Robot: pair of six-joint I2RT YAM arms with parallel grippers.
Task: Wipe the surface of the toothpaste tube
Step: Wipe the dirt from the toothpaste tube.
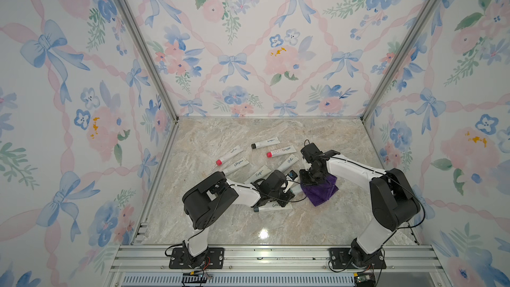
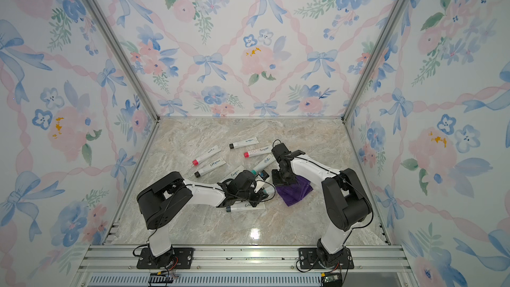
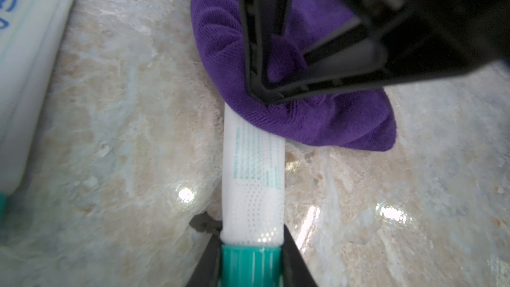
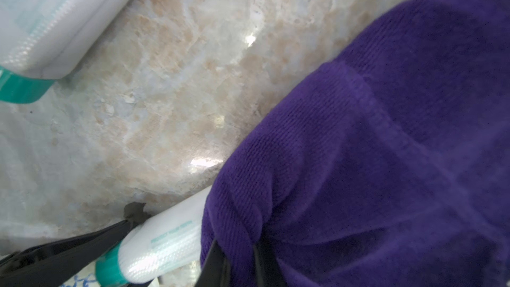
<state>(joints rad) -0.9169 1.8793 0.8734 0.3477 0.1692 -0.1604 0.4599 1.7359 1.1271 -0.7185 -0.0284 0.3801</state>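
The left gripper clamps the toothpaste tube at its cap; the right gripper pinches the purple cloth, which seemingly rests on the tube.

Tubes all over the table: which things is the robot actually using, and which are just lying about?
In use: held tube, teal cap in the left fingers; purple cloth, in the right fingers, over its far end.
Lying about: red-capped tubes; black-capped tubes; the remaining tubes.

cloth rests on table, draped over far end of tube. cap end sits in left gripper. right gripper pinches cloth from above. spare tubes lie behind; one more tube in front.
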